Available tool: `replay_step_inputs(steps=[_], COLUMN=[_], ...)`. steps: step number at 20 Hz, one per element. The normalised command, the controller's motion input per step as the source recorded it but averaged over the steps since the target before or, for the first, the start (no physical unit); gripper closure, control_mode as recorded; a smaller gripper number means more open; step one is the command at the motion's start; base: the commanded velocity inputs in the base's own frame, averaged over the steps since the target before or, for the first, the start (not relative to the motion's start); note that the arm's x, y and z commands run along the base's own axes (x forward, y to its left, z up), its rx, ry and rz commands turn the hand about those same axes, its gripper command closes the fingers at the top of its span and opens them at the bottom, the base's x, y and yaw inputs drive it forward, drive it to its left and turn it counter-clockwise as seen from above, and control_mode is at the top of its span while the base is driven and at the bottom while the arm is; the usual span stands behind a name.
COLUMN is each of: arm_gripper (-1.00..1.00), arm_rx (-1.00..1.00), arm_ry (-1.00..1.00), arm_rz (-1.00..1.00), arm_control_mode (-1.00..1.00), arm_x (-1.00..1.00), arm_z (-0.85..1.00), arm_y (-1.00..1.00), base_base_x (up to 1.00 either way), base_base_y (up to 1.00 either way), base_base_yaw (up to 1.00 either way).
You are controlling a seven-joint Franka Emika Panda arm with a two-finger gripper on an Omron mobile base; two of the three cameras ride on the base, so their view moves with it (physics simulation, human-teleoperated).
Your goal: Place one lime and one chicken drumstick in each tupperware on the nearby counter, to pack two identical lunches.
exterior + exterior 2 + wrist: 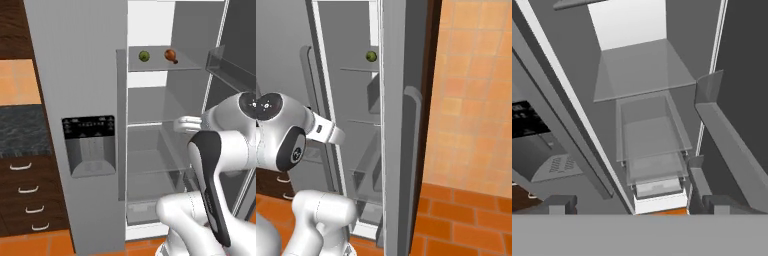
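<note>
The refrigerator (85, 100) is the reference landmark: a tall grey unit whose right-hand compartment stands open. Its closed left door carries a dark control panel with a recessed dispenser (89, 146) below it. The opened right door (235, 60) swings out at the right of the left base view and carries clear door bins.

The counter (22, 131), black-and-grey marbled stone, lies to the left of the refrigerator, over dark brown drawers (27, 200) with curved silver handles.

The white arm (220, 160) rises in front of the refrigerator's open compartment, with its forearm extended toward the interior at mid height.

Inside the refrigerator, glass shelves (165, 65) are stacked above clear drawers (654, 135) near the bottom.

The gripper (639, 202) points into the open compartment toward the lower drawers; its two dark fingertips (559, 204) stand wide apart with nothing between them.

The chicken drumstick (171, 55) lies on the upper shelf of the refrigerator, toward the right. The lime (144, 56) rests on the same shelf, just left of the drumstick and apart from it. In the right base view the lime (371, 56) shows at the shelf edge beside the door frame.
</note>
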Motion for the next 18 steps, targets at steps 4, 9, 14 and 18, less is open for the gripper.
replay_step_inputs(steps=[4,9,14,18], arm_gripper=[-1.00,-1.00,-1.00,-1.00], arm_rx=[0.00,0.01,0.00,0.00], arm_ry=[-0.06,-0.12,-0.02,-0.08], arm_rz=[-0.04,-0.02,0.00,0.00], arm_control_mode=[-1.00,-1.00,-1.00,-1.00], arm_x=[-0.04,0.28,0.96,0.79], arm_z=[0.33,0.96,0.95,0.88], arm_y=[-0.01,0.00,0.00,0.00], base_base_x=[0.27,0.00,0.00,0.00], base_base_y=[0.00,0.00,0.00,0.00], base_base_yaw=[-0.06,0.00,0.00,0.00])
